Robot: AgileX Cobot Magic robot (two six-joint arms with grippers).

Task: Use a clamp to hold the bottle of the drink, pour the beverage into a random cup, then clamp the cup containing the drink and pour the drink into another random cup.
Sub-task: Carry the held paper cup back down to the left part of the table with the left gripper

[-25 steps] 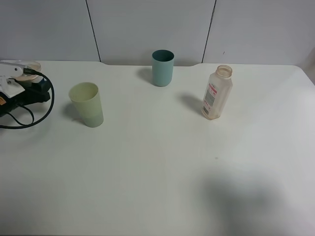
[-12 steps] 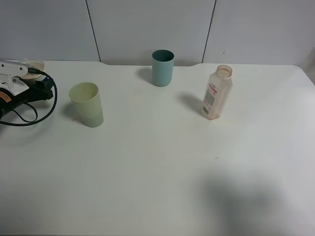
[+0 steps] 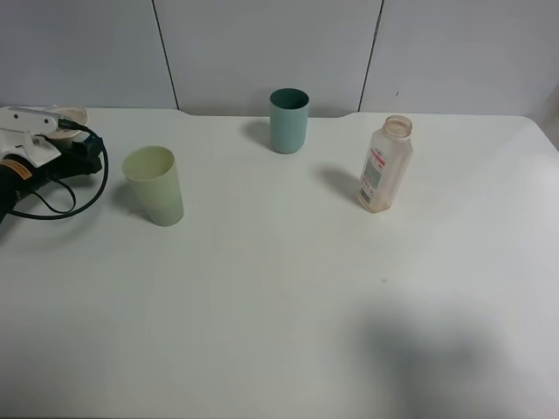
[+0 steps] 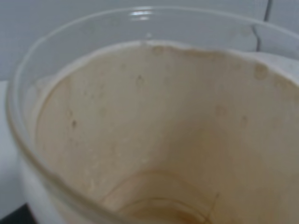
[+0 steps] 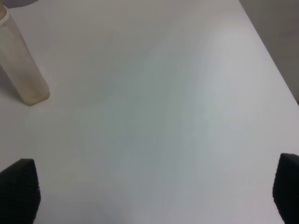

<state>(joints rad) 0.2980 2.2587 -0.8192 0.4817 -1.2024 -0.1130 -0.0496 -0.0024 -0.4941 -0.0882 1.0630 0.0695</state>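
Two smooth tapered plastic tumblers stand on the matte white table: pale yellow-green at left, teal at the back. A translucent, capless bottle stands right of centre. The left gripper, at the far left edge, is clamped on a clear-rimmed, brown-stained cup. The right gripper hangs spread wide and empty, the bottle apart from its ribbed black pads.

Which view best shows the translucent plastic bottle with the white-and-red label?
Exterior high: the translucent plastic bottle with the white-and-red label stands whole and upright, capless, on the white table. The right wrist view catches it only in part, cut off by the frame edge; the left wrist view misses it.
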